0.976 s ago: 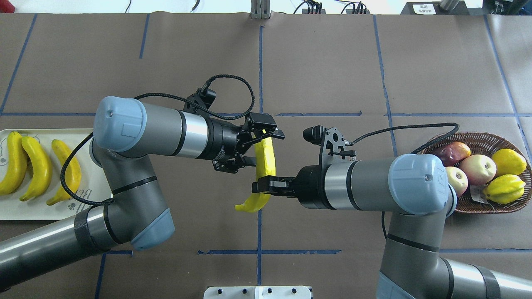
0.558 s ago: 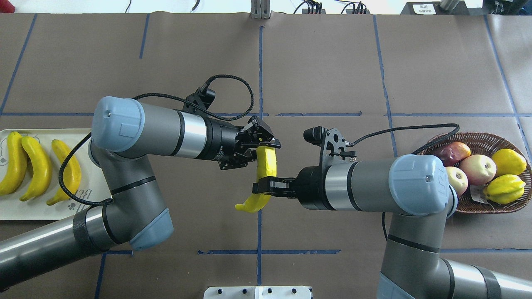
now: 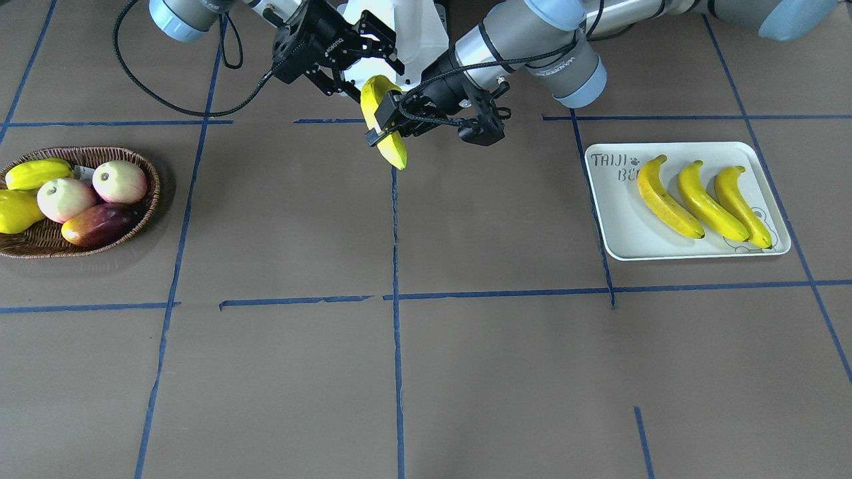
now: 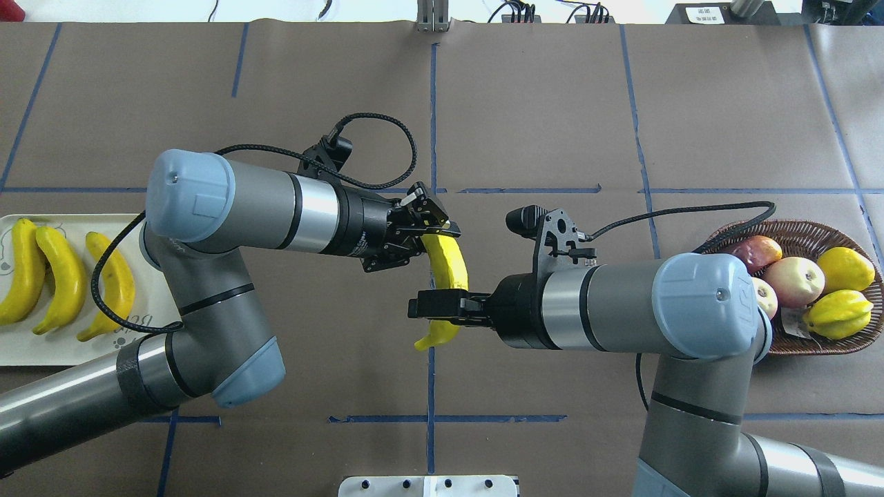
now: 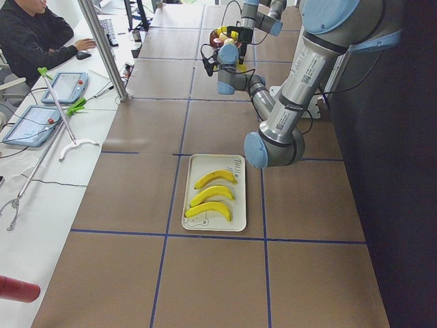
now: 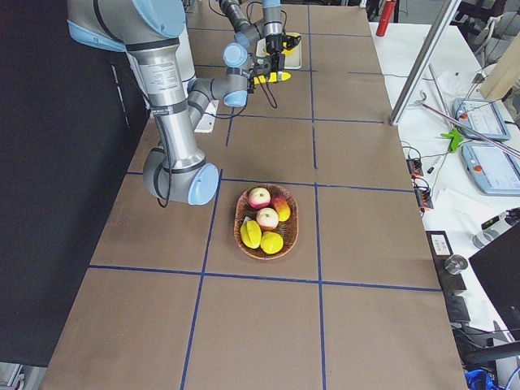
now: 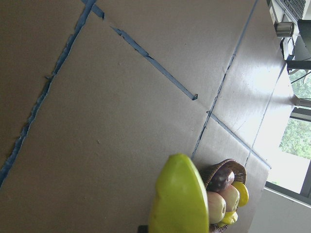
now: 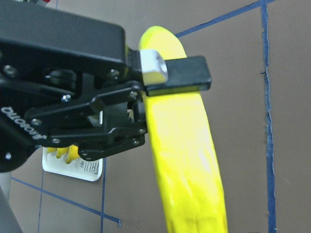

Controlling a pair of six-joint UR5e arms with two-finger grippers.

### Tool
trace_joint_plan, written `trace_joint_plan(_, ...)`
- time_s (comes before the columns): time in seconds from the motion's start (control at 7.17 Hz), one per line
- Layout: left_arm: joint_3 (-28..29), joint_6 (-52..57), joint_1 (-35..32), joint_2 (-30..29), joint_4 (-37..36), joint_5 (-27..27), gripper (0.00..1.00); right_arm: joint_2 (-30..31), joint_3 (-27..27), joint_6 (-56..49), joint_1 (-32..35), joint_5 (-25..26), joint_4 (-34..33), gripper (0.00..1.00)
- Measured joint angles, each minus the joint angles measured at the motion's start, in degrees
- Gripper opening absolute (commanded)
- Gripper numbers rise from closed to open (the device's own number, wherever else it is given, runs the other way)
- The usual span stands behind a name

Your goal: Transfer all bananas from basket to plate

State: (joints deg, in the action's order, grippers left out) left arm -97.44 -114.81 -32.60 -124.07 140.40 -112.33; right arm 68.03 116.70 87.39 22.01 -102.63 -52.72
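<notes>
One yellow banana (image 4: 452, 266) hangs in the air over the table's middle, between both arms. My left gripper (image 4: 431, 228) is shut on its far end; in the right wrist view its fingers (image 8: 180, 73) clamp the banana (image 8: 184, 145). My right gripper (image 4: 431, 305) sits around the banana's lower part, and in the front view its fingers are spread open (image 3: 373, 73). Three bananas (image 4: 62, 276) lie side by side on the white plate (image 4: 27, 348) at the left. The wicker basket (image 4: 801, 231) at the right holds other fruit and no banana that I can see.
In the basket are two pink-white apples (image 4: 794, 279), a dark red fruit (image 4: 753, 252) and two plump yellow fruits (image 4: 839, 314). Blue tape lines cross the brown table cover. A person sits at a side desk (image 5: 34, 41) beyond the table.
My left gripper went from open around the banana's far end to shut on it. The banana's lower tip swung right. The right gripper's fingers now stand spread.
</notes>
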Motion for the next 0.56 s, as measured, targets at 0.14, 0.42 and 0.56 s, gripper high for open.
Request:
trace_joint_plan(0.14, 0.0, 0.4, -2.0, 0.3, -2.8, -0.7, 0.00, 0.2, 1.7, 0.0, 0.7, -0.4, -2.3, 1.00)
trace_joint_plan(0.42, -0.7, 6.8, -6.9, 2.6, -12.2, -3.9, 0.00, 0.7, 6.2, -0.4, 4.2, -4.0, -8.6, 1.00)
trace_joint_plan(0.56, -2.3, 13.1, -9.5, 5.2, -18.5, -4.7, 0.00, 0.9, 8.4, -0.5, 7.5, -7.7, -12.1, 1.00)
